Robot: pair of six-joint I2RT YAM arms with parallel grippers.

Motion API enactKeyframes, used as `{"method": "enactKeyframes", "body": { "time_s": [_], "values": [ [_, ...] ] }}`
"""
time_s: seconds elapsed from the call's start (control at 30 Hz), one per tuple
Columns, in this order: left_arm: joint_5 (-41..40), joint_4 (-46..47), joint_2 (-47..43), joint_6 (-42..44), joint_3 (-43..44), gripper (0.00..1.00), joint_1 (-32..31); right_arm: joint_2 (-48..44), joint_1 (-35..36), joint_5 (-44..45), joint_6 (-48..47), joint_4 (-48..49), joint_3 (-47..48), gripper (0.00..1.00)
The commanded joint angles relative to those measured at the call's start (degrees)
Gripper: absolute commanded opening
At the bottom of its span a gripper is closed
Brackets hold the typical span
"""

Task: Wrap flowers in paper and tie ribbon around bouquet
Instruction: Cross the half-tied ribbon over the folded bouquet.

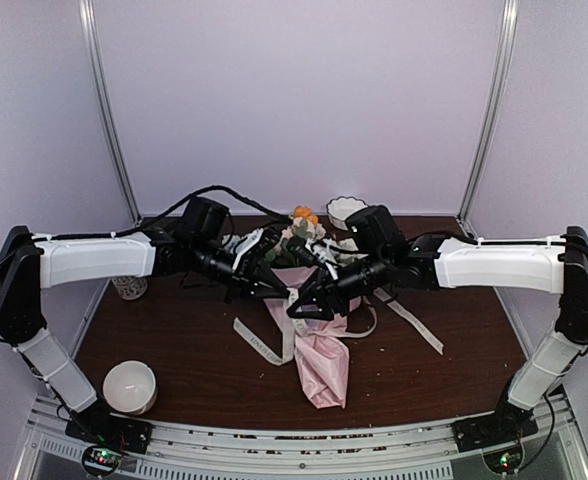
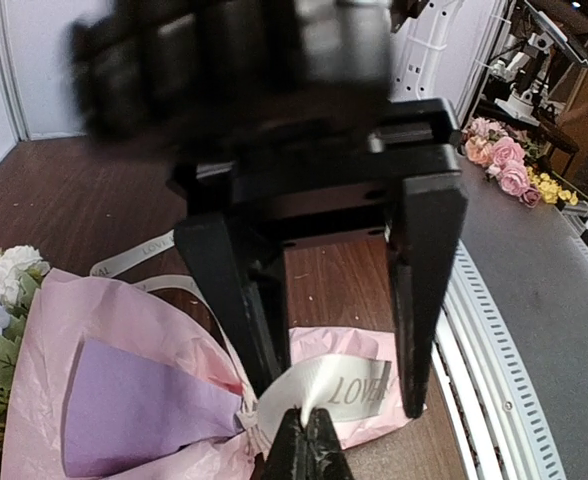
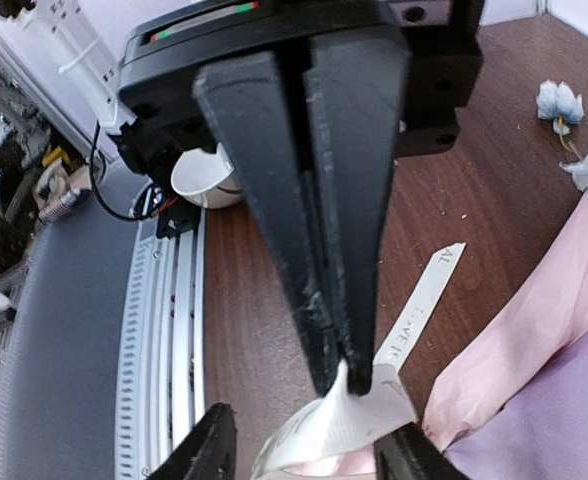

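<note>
Left wrist view: identifying the step in hand? (operator)

Tying, by all appearances, not wrapping. Seeing the bouquet (image 1: 324, 365) lying on the bench (image 1: 174, 330), blooms toward the far side, the paper (image 2: 54, 330) already closed round the flowers (image 2: 4, 280) and the ribbon (image 2: 334, 385) gathered where the cone narrows. (technician)

Reporting end effector states? (operator)

Finding the left end effector (image 3: 346, 385) clenched on a lettered loop of ribbon just above the paper. Finding the right end effector (image 3: 309, 450) released, fingers standing apart either side of that loop, grasping nothing. (technician)

Requesting requirements for the next move? (operator)

Likely calling for gripping a free ribbon end with the right, holding the left clamp firm, drawing both apart evenly to snug the tie. Guarding against satin slipping and thin paper tearing. (technician)
</note>
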Motion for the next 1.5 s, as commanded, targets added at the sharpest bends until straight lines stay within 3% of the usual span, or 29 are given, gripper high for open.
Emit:
{"method": "enactKeyframes", "body": {
  "time_s": [0.0,0.1,0.23,0.3,0.47,0.53,0.77,0.9,1.07,1.17,1.33,1.47],
  "values": [
    [-3.1,9.4,-3.88,-4.35,-3.91,0.0,-0.2,-6.43,-1.55,7.44,1.75,-3.17,-3.72,0.57],
    [-4.78,13.41,-5.45,-6.12,-6.24,0.0,-0.54,-13.24,-5.15,17.77,6.48,-6.08,-8.87,0.64],
    [-6.17,13.71,-5.78,-5.81,-6.46,0.0,-1.76,-19.53,-12.76,42.0,14.09,-19.63,-12.81,0.66],
    [-6.29,13.59,-6.01,-5.56,-6.52,0.0,-2.25,-19.02,-15.74,52.5,16.02,-27.99,-12.86,0.65],
    [-7.45,12.8,-6.43,-5.1,-6.68,0.0,-2.53,-12.08,-20.89,63.19,17.18,-39.26,-10.62,0.71],
    [-7.96,11.85,-6.33,-4.71,-6.35,0.0,-2.56,-8.45,-22.76,62.44,16.24,-40.33,-9.7,0.75],
    [-8.43,10.57,-6.49,-3.73,-6.0,0.0,-3.1,3.39,-26.44,47.08,7.57,-38.08,-5.59,0.78],
    [-8.87,8.93,-6.1,-3.1,-5.23,0.0,-3.11,8.58,-26.49,38.54,4.73,-38.61,-3.04,0.69],
    [-9.25,8.53,-5.97,-2.7,-4.91,0.0,-3.11,8.38,-26.29,35.92,4.14,-39.22,-3.37,0.65],
    [-9.52,7.89,-5.95,-2.32,-4.35,0.0,-3.13,9.46,-26.23,35.82,4.31,-41.04,-2.69,0.51],
    [-9.66,7.71,-6.19,-2.3,-4.56,0.0,-3.19,8.63,-26.33,32.92,4.06,-40.21,-3.36,0.04],
    [-10.71,7.01,-6.69,-2.02,-4.57,0.0,-3.91,6.11,-26.38,35.1,4.92,-40.32,-2.76,0.0]
  ]
}}
